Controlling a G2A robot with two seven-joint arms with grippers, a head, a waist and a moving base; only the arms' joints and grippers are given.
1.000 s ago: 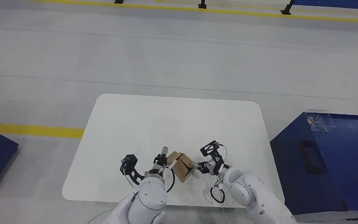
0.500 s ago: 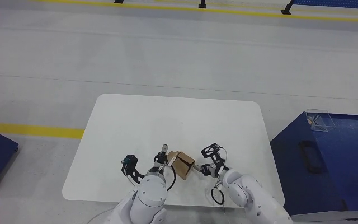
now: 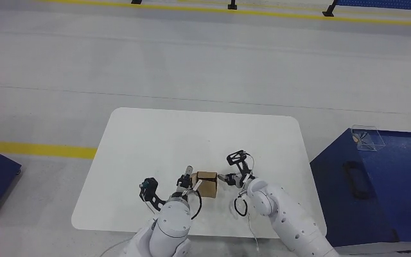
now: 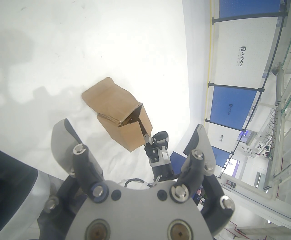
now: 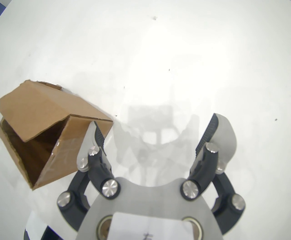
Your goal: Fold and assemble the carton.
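Place: a factory or test hall, I'd say.
Floor: wide, grey, with yellow lines painted near my white table.
Walls: blue panels on black posts along the edge.

White rectangular table with rounded corners and a plain matte top. A few small dark specks are scattered on the surface. One item lies on it: a small brown cardboard carton, on its side near the robot-side edge, roughly mid-width. One end is open and the interior is dark. A round-cornered flap projects at the opposite end.
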